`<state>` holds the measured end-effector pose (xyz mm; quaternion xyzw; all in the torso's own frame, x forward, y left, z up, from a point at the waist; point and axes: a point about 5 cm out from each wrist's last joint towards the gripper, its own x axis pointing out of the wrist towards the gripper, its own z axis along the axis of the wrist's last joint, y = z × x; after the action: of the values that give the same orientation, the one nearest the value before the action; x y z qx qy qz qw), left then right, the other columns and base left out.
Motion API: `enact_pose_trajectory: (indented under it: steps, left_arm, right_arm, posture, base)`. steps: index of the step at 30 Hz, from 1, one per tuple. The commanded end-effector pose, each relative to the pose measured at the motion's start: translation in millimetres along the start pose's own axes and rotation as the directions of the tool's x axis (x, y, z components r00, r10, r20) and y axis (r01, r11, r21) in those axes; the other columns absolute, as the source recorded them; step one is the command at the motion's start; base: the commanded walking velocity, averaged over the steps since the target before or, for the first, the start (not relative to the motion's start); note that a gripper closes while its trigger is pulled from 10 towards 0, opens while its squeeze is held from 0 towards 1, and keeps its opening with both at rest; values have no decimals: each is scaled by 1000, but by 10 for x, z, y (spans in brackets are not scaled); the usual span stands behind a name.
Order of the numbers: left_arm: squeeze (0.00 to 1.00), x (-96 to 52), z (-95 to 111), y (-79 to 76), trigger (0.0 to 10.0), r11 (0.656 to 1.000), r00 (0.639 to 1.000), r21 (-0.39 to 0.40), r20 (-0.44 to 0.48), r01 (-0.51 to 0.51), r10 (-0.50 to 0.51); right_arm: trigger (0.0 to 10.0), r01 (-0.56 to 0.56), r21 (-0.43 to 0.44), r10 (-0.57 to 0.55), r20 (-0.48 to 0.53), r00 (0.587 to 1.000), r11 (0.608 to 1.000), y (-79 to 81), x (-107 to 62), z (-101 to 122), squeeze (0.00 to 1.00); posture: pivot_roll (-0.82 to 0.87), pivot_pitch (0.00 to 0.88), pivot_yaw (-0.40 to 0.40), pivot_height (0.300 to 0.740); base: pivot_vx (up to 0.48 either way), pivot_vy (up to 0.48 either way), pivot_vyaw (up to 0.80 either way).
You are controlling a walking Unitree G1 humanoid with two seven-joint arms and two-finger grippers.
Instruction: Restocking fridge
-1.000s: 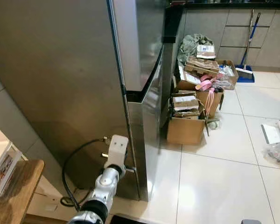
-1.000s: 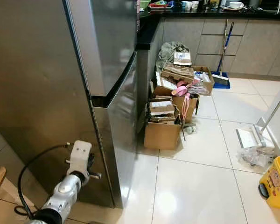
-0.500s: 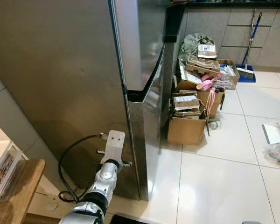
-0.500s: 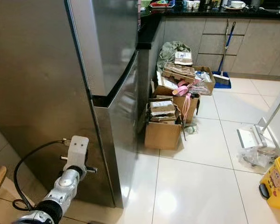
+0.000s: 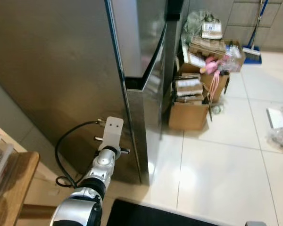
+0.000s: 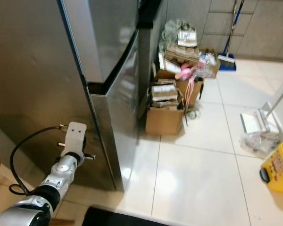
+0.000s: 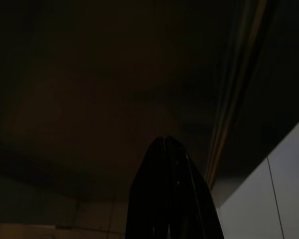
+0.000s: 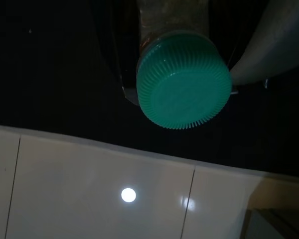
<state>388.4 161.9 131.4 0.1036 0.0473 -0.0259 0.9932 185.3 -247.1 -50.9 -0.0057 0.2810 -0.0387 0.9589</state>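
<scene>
Fridge fills the upper left of the head views, a tall steel body with both doors shut and a dark seam where the upper door meets the lower one. At the far left edge sits a wooden table corner. Low and left of centre, the left arm reaches up toward the fridge's side panel, a black cable looping beside it. In the wrist view the left gripper has its two black fingers pressed together with no gap, nothing between them, pointing at the dark fridge side. Moving to the middle, glossy white floor tiles catch a bright reflection, and a black mat lies along the bottom edge. Just right of the fridge stand cardboard boxes, stacked and stuffed, something pink draped over one. At the upper right a broom leans on the grey cabinets, and at the lower right edge sits a yellow bin. The right gripper clamps a bottle with a green ribbed cap, hanging above the mat and tiles.
</scene>
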Motion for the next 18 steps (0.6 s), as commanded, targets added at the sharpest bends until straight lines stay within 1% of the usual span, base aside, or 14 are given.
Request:
enact_pose_trajectory:
  steps: [1,3,7,9,10,12,15,17,18]
  left_arm:
    - [0,10,14,67,10000,999,1000,43,-11,-4,4]
    - [0,23,44,38,10000,998,1000,65,-7,9,-8]
    - [0,55,122,-13,10000,997,1000,70,2,23,-23]
    - [0,81,198,-72,10000,997,999,72,14,42,-43]
    - [0,81,198,-72,10000,997,999,72,14,42,-43]
    - [0,102,264,-141,10000,995,997,72,24,71,-73]
    - [0,111,296,-184,10000,993,995,74,28,90,-92]
    - [0,130,380,-290,10000,989,990,70,45,132,-135]
    - [0,130,380,-290,10000,989,990,70,45,132,-135]
  right_arm:
    - [10000,3,12,-3,-16,1000,1000,1,-57,-84,0]
    - [10000,3,12,-3,-12,1000,1000,3,-57,-77,0]
    - [10000,3,11,-3,3,1000,1000,18,-57,-52,0]
    - [10000,5,13,-5,19,1000,1000,32,-54,-23,0]
    - [10000,5,13,-5,19,1000,1000,32,-54,-23,0]
    - [10000,7,15,-7,32,999,1000,42,-53,3,0]
    - [10000,7,15,-8,38,999,1000,45,-53,16,0]
    - [10000,10,17,-11,48,999,1000,46,-58,34,0]
    - [10000,10,17,-11,48,999,1000,46,-58,34,0]
  posture:
    - [-51,363,30,740]
    - [-51,364,29,740]
    - [-53,369,33,740]
    - [-59,373,38,740]
    - [-59,373,38,740]
    - [-61,375,40,740]
    - [-61,377,42,740]
    - [-62,378,45,740]
    - [-62,378,45,740]
  base:
    - [0,0,0]
    - [0,0,0]
    - [0,0,0]
    - [0,0,0]
    - [0,0,0]
    - [0,0,0]
    - [0,0,0]
    - [0,0,0]
    - [0,0,0]
